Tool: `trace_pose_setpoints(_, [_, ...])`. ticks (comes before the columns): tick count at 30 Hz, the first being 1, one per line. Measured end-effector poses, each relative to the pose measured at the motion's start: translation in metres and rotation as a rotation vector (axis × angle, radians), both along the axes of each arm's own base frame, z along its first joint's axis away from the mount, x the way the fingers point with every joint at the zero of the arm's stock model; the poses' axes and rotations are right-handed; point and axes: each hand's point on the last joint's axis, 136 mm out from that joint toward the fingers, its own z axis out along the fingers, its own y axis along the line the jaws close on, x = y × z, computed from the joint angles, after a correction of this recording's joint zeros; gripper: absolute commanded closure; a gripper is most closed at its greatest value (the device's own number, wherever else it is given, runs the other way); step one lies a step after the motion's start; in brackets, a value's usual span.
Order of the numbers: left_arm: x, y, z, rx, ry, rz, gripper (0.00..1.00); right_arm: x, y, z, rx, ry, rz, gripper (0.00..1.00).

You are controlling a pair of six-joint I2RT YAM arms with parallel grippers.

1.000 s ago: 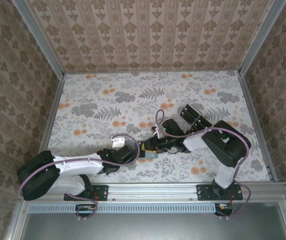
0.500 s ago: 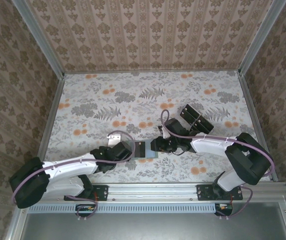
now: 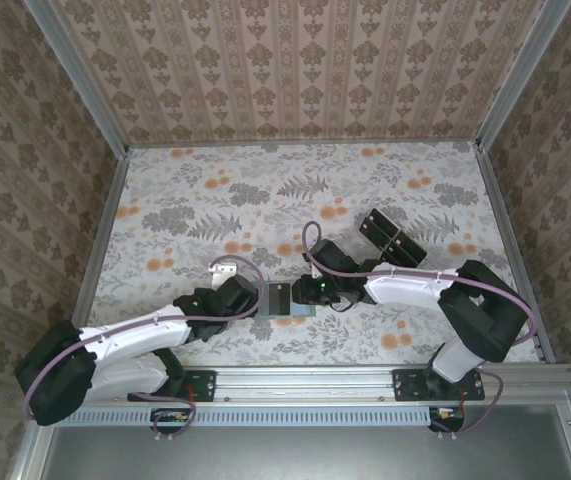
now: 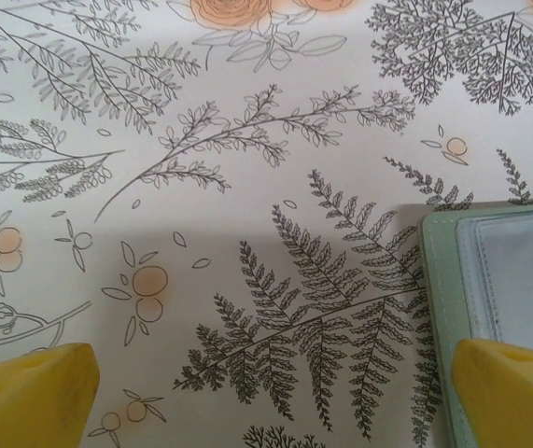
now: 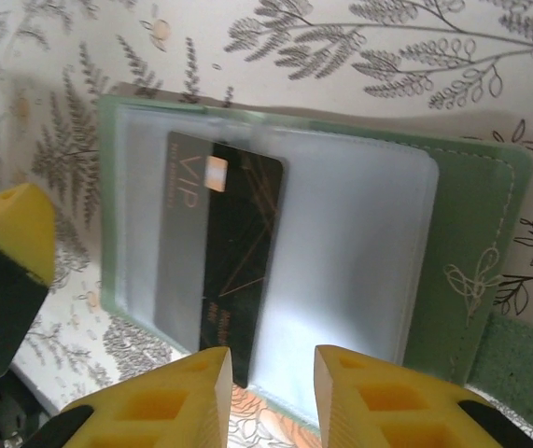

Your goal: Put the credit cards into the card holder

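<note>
The pale green card holder (image 5: 471,233) lies open on the floral table, its clear sleeves facing up. A black credit card (image 5: 238,243) marked VIP sits partly inside the left sleeve, with its right half sticking out. My right gripper (image 5: 271,373) hovers at the holder's near edge, its jaws a narrow gap apart with nothing between them. In the top view it (image 3: 310,292) is over the holder's right part. My left gripper (image 4: 271,397) is wide open at the holder's (image 4: 439,280) other edge, with one yellow fingertip (image 4: 513,392) over the holder.
At the back right a tiered rack (image 3: 390,232) holds more dark cards. The left gripper's yellow fingertip (image 5: 9,238) stands close beside the holder's left edge. Patterned walls close in the table on three sides.
The right gripper's jaws have narrowed and it is still at the holder. The left gripper is still at the holder's left edge.
</note>
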Motion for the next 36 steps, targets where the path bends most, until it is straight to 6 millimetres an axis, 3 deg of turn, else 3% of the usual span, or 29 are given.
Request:
trace_pose_setpoints(9, [-0.005, 0.001, -0.018, 0.022, 0.039, -0.010, 0.00, 0.004, 0.009, -0.011, -0.007, 0.018, -0.002, 0.74])
trace_pose_setpoints(22, [-0.005, 0.000, -0.026, 0.016, 0.043, -0.012, 0.00, 0.009, 0.021, -0.018, 0.007, 0.033, -0.002, 0.76])
trace_pose_setpoints(36, [-0.002, -0.005, -0.028, 0.000, 0.037, -0.009, 0.00, 0.011, 0.037, -0.014, 0.035, 0.032, 0.018, 0.92])
